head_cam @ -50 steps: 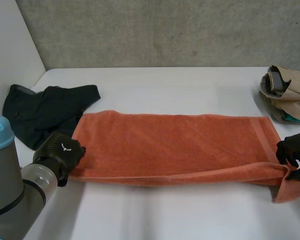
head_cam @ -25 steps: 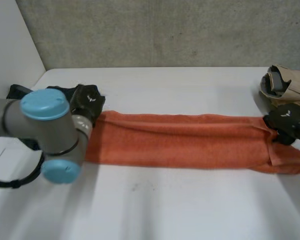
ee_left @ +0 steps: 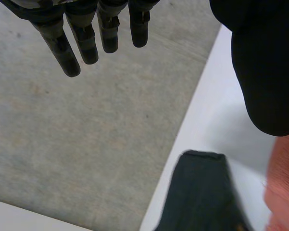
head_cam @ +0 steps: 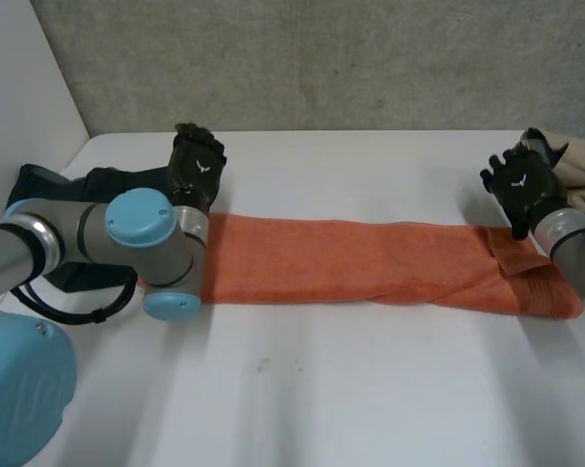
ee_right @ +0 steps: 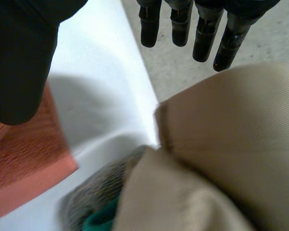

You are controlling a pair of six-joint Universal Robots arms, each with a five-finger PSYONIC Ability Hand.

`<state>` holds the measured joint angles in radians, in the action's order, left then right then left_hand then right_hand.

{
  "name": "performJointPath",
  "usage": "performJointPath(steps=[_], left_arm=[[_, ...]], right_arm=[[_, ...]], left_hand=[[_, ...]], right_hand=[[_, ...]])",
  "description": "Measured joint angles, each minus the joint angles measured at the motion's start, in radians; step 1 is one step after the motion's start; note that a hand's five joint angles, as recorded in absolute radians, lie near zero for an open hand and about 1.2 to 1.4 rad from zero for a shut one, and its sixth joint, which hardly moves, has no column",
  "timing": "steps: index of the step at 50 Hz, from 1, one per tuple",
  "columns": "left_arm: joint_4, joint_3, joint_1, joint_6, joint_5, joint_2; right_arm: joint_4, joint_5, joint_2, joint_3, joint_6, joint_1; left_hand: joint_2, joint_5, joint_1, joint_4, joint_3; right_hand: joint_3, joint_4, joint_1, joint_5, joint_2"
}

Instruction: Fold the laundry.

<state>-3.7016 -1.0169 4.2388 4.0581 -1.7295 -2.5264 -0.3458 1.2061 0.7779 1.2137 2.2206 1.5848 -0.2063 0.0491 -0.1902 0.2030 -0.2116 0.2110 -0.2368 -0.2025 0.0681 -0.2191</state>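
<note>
White table (head_cam: 350, 409): towel (head_cam: 370, 265) lies as long strip. Above its ends, left hand (head_cam: 197, 167) and right hand (head_cam: 522, 185) hover, fingers straight, empty. You grip corners squarely, align edges.

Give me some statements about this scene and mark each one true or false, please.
1. The orange towel lies as a long narrow strip on the table. True.
2. The left hand pinches the towel's end. False: it is open and holds nothing.
3. The right hand is open. True.
4. The black garment lies on top of the towel. False: it lies on the table by the left arm.
5. Beige clothes lie near the right hand. True.
</note>
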Motion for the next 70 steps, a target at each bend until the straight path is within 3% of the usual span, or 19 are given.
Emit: performJointPath(steps=[7, 14, 17, 25, 29, 36, 39, 49, 60, 70], left_arm=[[-0.01, -0.098, -0.022, -0.012, -0.003, 0.119], [-0.008, -0.282, -0.055, -0.018, 0.0, 0.231], [-0.008, -0.326, -0.06, -0.018, 0.001, 0.242], [-0.008, -0.369, -0.061, -0.019, 0.002, 0.238], [-0.008, -0.367, -0.059, -0.019, 0.002, 0.236], [-0.008, -0.365, -0.058, -0.019, 0.0, 0.237], [-0.008, -0.37, -0.059, -0.019, -0.001, 0.241], [-0.008, -0.395, -0.058, -0.019, -0.002, 0.261], [-0.007, -0.426, -0.057, -0.019, -0.002, 0.28], [-0.007, -0.474, -0.059, -0.02, 0.0, 0.322]], right_arm=[[0.035, 0.011, 0.155, 0.07, 0.168, 0.0], [0.208, -0.062, 0.285, 0.163, 0.371, -0.036], [0.251, -0.079, 0.27, 0.178, 0.362, -0.055], [0.277, -0.078, 0.149, 0.174, 0.151, -0.089], [0.234, -0.061, 0.089, 0.141, 0.086, -0.09], [0.072, -0.046, 0.026, 0.091, 0.089, -0.084], [-0.07, -0.03, 0.012, 0.087, 0.107, -0.08], [-0.224, 0.006, 0.054, 0.142, 0.149, -0.08], [-0.048, -0.028, 0.196, 0.275, 0.217, -0.09], [0.307, -0.105, 0.327, 0.388, 0.238, -0.135]], left_hand=[[0.002, 0.0, 0.0, 0.0, 0.0], [0.002, 0.0, 0.0, 0.0, 0.0], [0.002, 0.0, 0.0, 0.0, 0.0], [0.002, 0.0, 0.0, 0.0, 0.0], [0.002, 0.0, 0.0, 0.0, 0.0], [0.002, 0.0, 0.0, 0.0, 0.0], [0.002, 0.0, 0.0, 0.0, 0.0], [0.002, 0.0, 0.0, 0.0, 0.0], [0.002, 0.0, 0.0, 0.0, 0.0], [0.002, 0.0, 0.0, 0.0, 0.0]], right_hand=[[0.0, 0.0, 0.0, 0.0, 0.0], [0.0, 0.0, 0.0, 0.0, 0.0], [0.0, 0.0, 0.0, 0.0, 0.0], [0.0, 0.0, 0.0, 0.0, 0.0], [0.0, 0.0, 0.0, 0.0, 0.0], [0.245, -0.215, -0.191, 0.198, -0.231], [0.381, -0.354, -0.302, 0.327, -0.375], [0.382, -0.354, -0.302, 0.329, -0.375], [0.382, -0.354, -0.302, 0.329, -0.375], [0.384, -0.357, -0.302, 0.336, -0.376]])
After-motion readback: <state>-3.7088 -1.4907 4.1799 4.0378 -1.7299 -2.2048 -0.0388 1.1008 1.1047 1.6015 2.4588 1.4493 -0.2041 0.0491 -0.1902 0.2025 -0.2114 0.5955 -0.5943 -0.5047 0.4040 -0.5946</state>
